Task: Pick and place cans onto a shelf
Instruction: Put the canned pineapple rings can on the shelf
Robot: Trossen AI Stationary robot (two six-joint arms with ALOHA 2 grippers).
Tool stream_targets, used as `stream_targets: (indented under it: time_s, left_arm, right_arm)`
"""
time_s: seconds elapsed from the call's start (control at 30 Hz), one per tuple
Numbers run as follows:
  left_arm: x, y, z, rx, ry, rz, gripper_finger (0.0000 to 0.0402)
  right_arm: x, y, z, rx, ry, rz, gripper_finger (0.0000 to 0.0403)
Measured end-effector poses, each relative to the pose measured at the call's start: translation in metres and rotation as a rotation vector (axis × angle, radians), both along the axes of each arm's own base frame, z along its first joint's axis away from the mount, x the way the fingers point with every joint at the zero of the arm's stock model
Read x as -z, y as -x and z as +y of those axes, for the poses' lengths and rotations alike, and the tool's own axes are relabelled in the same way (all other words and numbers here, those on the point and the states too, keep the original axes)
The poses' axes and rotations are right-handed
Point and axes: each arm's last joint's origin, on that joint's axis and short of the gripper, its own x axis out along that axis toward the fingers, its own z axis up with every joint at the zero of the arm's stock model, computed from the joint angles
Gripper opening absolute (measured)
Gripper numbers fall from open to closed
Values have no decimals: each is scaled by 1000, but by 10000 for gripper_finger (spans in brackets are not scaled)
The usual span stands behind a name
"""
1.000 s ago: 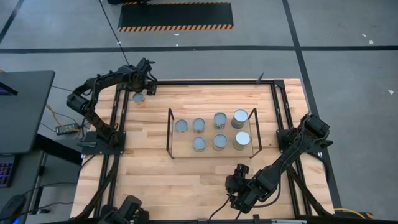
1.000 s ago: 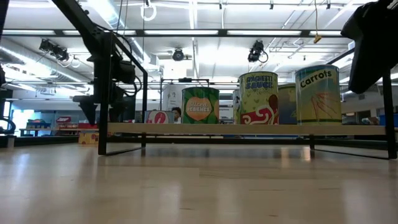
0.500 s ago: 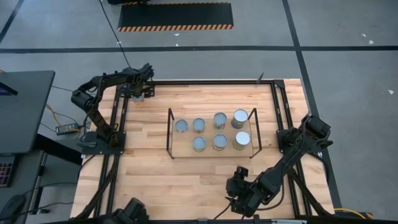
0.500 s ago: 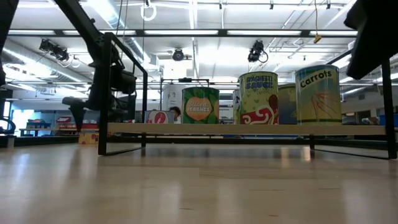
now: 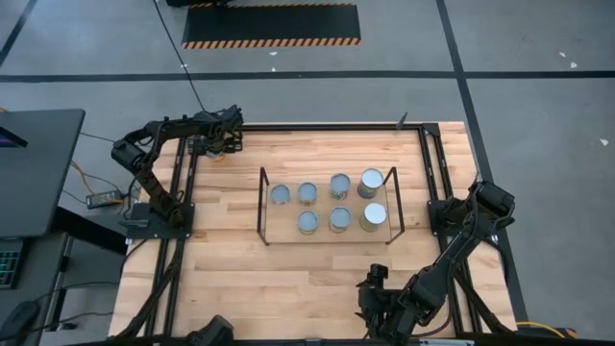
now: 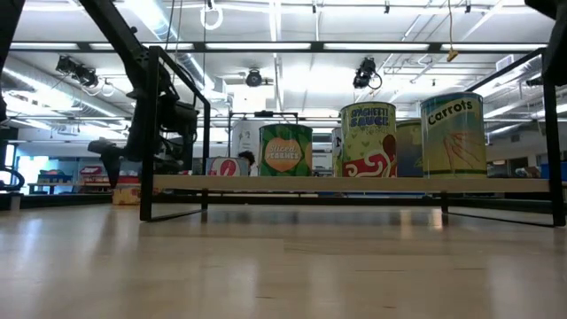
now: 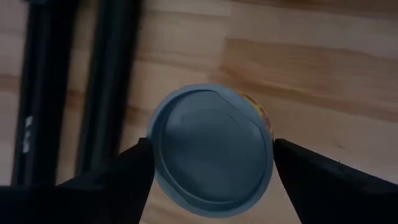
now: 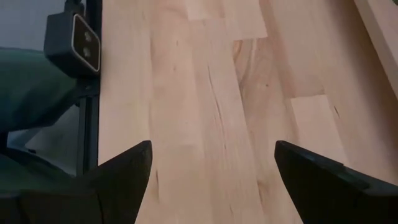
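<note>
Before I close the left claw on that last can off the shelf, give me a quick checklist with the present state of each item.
1. Can lies between the left claw's fingers: ok, one finger on each side in the wrist view.
2. Fingers touching the can: cannot tell; they flank it closely.
3. Can upright: ok, its round top faces the wrist camera.
4. Room on the shelf: ok, seven cans stand there and the near left part of the board is bare.
5. Right claw out of the way: ok, open over bare table at the near edge, holding nothing.
</note>
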Motion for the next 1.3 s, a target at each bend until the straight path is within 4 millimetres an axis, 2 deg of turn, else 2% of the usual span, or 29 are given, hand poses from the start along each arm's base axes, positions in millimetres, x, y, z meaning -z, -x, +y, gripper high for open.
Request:
stream_targets:
  time_s: [0.23,0.43,0.57,0.67,0.83,1.13,1.3]
  left_arm:
    - [0,-22,-12,155,-8,-2,319]
    - [0,-40,-35,351,52,46,319]
    - [-6,-50,-47,424,45,18,326]
    - [-13,-53,-53,481,28,27,336]
    - [-21,-55,-61,478,1,-3,345]
    - [3,-47,-76,460,32,-36,346]
    - [4,-46,-77,461,41,-45,346]
  right_arm:
    - [0,1,1,-28,20,2,347]
    - [0,1,1,-30,22,2,347]
    - [0,1,1,-30,22,2,347]
    - [0,1,1,-30,22,3,347]
    - [0,1,1,-30,21,2,347]
    - [0,1,1,-29,21,2,347]
    - [0,-1,0,-21,18,1,347]
